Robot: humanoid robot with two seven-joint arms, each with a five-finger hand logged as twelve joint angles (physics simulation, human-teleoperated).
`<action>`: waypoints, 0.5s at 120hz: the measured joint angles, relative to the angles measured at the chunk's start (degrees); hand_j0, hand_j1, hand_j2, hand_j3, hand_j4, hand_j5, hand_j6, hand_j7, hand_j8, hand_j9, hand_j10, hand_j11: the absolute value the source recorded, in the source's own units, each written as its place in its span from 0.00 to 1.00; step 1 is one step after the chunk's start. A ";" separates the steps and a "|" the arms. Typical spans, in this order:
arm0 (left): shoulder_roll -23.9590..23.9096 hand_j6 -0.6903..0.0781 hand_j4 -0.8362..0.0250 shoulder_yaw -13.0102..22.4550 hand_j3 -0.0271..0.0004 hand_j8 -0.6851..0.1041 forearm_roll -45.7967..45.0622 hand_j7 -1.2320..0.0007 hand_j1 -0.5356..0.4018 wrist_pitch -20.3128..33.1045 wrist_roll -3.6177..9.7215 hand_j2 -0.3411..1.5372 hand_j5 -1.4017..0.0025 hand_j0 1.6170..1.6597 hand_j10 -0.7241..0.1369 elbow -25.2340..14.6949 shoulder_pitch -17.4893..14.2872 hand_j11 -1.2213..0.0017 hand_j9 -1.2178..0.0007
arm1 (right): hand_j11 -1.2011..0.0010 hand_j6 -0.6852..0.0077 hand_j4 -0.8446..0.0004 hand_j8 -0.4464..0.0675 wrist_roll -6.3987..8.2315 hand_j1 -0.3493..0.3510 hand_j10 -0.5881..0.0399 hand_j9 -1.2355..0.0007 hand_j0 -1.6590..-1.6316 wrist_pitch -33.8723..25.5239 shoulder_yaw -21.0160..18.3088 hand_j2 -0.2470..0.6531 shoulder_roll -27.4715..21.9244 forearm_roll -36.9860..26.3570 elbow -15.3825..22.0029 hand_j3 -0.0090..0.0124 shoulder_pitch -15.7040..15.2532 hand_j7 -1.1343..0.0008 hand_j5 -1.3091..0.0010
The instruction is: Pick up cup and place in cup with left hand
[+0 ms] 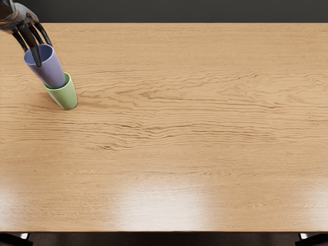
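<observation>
See purple cup (49,73) with lower end inside green cup (64,96), mouth at left hand (24,23), and expect light, stiff, probably slick walls, best held just below the rim (can't tell state of fingers (34,48), pinching or loose).

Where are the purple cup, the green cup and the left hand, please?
Purple cup (50,72): head view, on its outer wall.
Green cup (65,97): head view, on its lower outer wall.
Left hand (23,19): head view, on its body near the wrist.
</observation>
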 joint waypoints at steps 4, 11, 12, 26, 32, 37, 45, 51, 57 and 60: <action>0.00 0.42 0.28 0.03 0.99 0.38 -0.01 0.20 0.19 -0.01 0.00 0.74 0.29 0.80 0.16 0.03 0.00 0.20 0.20 | 0.97 0.95 0.97 0.82 -0.01 0.04 0.90 0.97 0.04 0.00 0.00 0.27 0.00 0.00 0.00 0.42 0.00 0.97 0.98; 0.00 0.40 0.27 0.07 0.99 0.37 -0.03 0.21 0.20 0.01 -0.01 0.73 0.29 0.81 0.15 0.05 0.07 0.20 0.20 | 0.97 0.95 0.97 0.82 0.00 0.04 0.90 0.97 0.04 0.00 0.00 0.27 0.00 0.00 0.02 0.42 0.00 0.97 0.98; -0.04 0.39 0.26 0.06 0.99 0.36 -0.01 0.21 0.21 0.03 -0.01 0.74 0.29 0.81 0.14 0.05 0.20 0.20 0.20 | 0.97 0.95 0.97 0.82 0.01 0.04 0.90 0.97 0.04 0.00 0.00 0.27 0.00 0.00 0.02 0.42 0.00 0.97 0.98; -0.09 0.39 0.27 0.12 0.99 0.37 -0.13 0.21 0.22 0.00 0.00 0.72 0.28 0.84 0.15 0.07 0.81 0.20 0.20 | 0.97 0.95 0.97 0.82 0.02 0.04 0.90 0.97 0.04 0.00 -0.01 0.27 0.00 0.00 0.03 0.42 0.00 0.97 0.98; -0.09 0.39 0.27 0.14 0.99 0.36 -0.12 0.21 0.23 -0.01 -0.01 0.71 0.29 0.85 0.14 0.06 0.84 0.20 0.20 | 0.97 0.95 0.97 0.82 0.01 0.04 0.90 0.97 0.04 0.00 -0.01 0.27 0.00 0.00 0.02 0.42 0.00 0.97 0.98; -0.09 0.38 0.26 0.14 0.99 0.35 -0.11 0.21 0.23 0.00 -0.01 0.71 0.29 0.86 0.13 0.06 0.80 0.20 0.20 | 0.97 0.95 0.97 0.82 0.00 0.04 0.90 0.97 0.04 0.00 -0.01 0.27 0.00 0.00 0.03 0.42 0.00 0.97 0.98; -0.62 0.40 0.30 0.09 0.99 0.36 -0.21 0.29 0.29 0.06 -0.02 0.64 0.36 0.88 0.18 0.30 0.87 0.28 0.28 | 0.97 0.95 0.97 0.82 0.03 0.04 0.90 0.97 0.04 0.00 -0.01 0.27 0.00 0.00 0.02 0.42 0.00 0.97 0.98; -2.80 0.50 0.44 0.01 0.99 0.46 -0.40 0.44 0.45 2.57 -0.01 0.56 0.49 0.90 0.31 0.54 2.71 0.43 0.43 | 0.97 0.95 0.97 0.82 0.03 0.04 0.90 0.97 0.04 0.00 -0.01 0.27 0.00 0.00 0.03 0.42 0.00 0.97 0.98; -3.13 0.59 0.56 -0.07 0.99 0.55 -0.52 0.56 0.55 5.18 -0.01 0.48 0.60 0.92 0.43 0.63 3.16 0.55 0.55 | 0.97 0.95 0.97 0.82 0.04 0.04 0.90 0.97 0.04 0.00 -0.01 0.27 0.00 0.00 0.03 0.42 0.00 0.97 0.98; -3.16 0.62 0.60 -0.09 0.99 0.59 -0.56 0.61 0.60 6.12 -0.01 0.44 0.65 0.92 0.48 0.67 3.09 0.60 0.60 | 0.97 0.95 0.97 0.82 0.04 0.04 0.90 0.97 0.04 0.00 -0.01 0.27 0.00 0.00 0.03 0.42 0.00 0.97 0.98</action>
